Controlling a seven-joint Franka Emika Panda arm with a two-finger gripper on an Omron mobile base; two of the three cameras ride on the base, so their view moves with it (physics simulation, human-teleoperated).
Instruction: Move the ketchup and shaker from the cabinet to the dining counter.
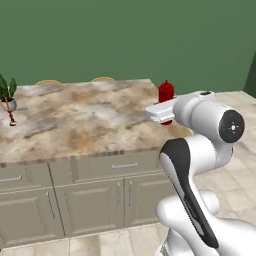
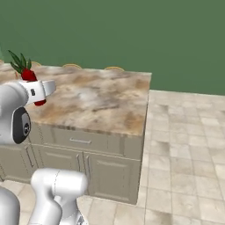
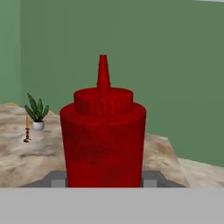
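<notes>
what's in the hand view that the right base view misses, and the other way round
The hand view alone gives the ketchup's ribbed cap and pointed nozzle, a thin candlestick beside the potted plant, and the gripper closed on the bottle's sides. The right base view alone gives the dining counter's cabinet fronts with drawer and door handles, and the arm. Both share the marble top, the green wall, the plant and the red bottle.
</notes>
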